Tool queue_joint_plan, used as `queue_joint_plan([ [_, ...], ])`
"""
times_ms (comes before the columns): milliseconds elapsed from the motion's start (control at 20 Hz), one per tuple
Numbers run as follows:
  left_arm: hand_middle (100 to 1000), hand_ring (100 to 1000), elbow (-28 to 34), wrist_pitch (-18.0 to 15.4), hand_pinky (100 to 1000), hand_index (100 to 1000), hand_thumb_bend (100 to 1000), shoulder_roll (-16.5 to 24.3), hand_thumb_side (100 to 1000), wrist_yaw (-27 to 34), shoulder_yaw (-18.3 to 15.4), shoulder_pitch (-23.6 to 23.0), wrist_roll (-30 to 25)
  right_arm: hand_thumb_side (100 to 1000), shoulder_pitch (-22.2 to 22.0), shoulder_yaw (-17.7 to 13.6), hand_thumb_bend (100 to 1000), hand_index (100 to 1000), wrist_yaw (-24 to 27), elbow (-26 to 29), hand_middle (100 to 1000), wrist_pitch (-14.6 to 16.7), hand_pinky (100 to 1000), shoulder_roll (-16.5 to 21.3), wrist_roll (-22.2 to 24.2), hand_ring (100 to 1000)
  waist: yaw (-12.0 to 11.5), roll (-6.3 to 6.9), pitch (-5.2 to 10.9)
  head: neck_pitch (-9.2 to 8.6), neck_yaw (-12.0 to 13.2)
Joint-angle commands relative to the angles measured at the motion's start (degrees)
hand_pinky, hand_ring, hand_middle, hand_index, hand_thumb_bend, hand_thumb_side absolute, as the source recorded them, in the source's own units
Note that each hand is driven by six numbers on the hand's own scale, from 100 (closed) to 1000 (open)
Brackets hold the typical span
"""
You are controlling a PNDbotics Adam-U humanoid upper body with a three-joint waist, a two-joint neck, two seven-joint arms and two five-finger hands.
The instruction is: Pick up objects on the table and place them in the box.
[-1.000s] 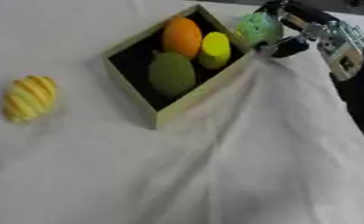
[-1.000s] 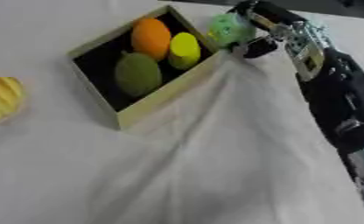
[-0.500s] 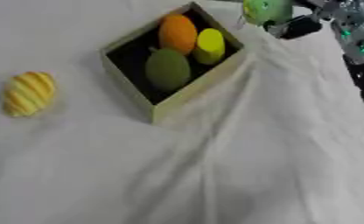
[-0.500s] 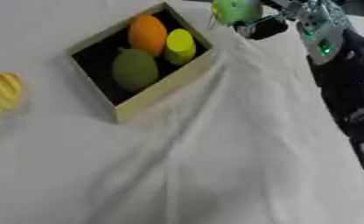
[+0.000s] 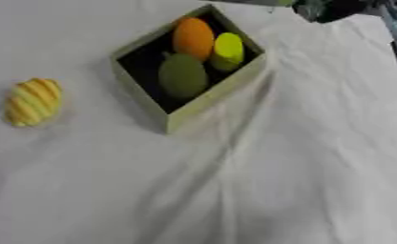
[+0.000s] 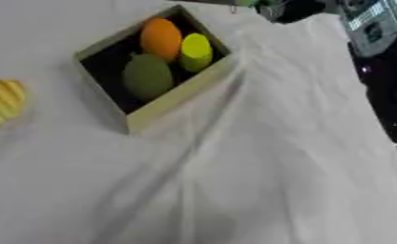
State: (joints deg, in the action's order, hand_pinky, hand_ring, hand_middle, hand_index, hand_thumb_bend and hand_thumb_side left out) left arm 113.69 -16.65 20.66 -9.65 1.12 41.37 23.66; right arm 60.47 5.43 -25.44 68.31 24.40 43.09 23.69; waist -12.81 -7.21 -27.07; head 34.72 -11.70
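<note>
Right robot hand (image 5: 331, 8) is showing only as a dark patch at the top edge, just beyond the box's (image 5: 210, 102) far corner; cannot tell whether its fingers are spread or pinching anything. The striped yellow object (image 5: 33, 101) is lying on the surface well left of the box, long axis running near-to-far, so the left arm, not showing, is probably the nearer one

My right hand (image 5: 329, 8) sits at the top edge of both views, mostly cut off, so I can't tell how its fingers stand. Below it, my right forearm (image 6: 370, 21) runs down along the right side. My left hand doesn't show.
</note>
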Motion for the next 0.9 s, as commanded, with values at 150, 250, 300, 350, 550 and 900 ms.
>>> queue_joint_plan([
  [150,746,748,0.9,-0.1,705,846,438,0.9,439,0.2,0.1,0.8,-0.3,200,1.5,3.3,100,697,3.6,4.9,571,-1.0,861,1.0,4.0,864,-0.3,0.25,2.07,0.08,-0.6],
  [250,746,748,0.9,-0.2,705,846,439,0.8,438,0.2,0.1,0.9,-0.4,208,2.4,4.1,100,695,4.0,4.5,568,-1.6,864,-0.6,5.4,865,-0.4,0.24,2.1,0.07,-0.9],
  [300,746,749,0.9,-0.2,706,846,440,0.7,437,0.3,0.2,1.0,-0.4,212,2.9,4.3,100,696,4.1,4.1,568,-1.8,866,-1.4,5.9,866,-0.5,0.24,2.11,0.06,-1.0],
  [350,746,749,0.9,-0.3,706,846,441,0.6,437,0.3,0.2,1.1,-0.4,213,3.4,4.5,100,696,4.1,3.6,569,-1.9,866,-2.3,6.4,866,-0.6,0.22,2.12,0.06,-1.1],
  [550,746,749,0.9,-0.5,706,846,441,0.3,436,0.4,0.3,1.4,-0.5,224,4.8,5.6,100,703,3.3,1.9,577,-1.5,868,-5.1,7.5,869,-0.9,0.13,2.15,0.03,-1.3],
  [900,746,749,0.9,-0.6,706,846,443,-0.1,433,0.5,0.5,1.9,-0.8,277,5.5,7.1,101,741,-0.2,-0.9,634,0.0,870,-7.6,7.4,884,-1.4,-0.07,2.16,-0.21,-1.5],
])
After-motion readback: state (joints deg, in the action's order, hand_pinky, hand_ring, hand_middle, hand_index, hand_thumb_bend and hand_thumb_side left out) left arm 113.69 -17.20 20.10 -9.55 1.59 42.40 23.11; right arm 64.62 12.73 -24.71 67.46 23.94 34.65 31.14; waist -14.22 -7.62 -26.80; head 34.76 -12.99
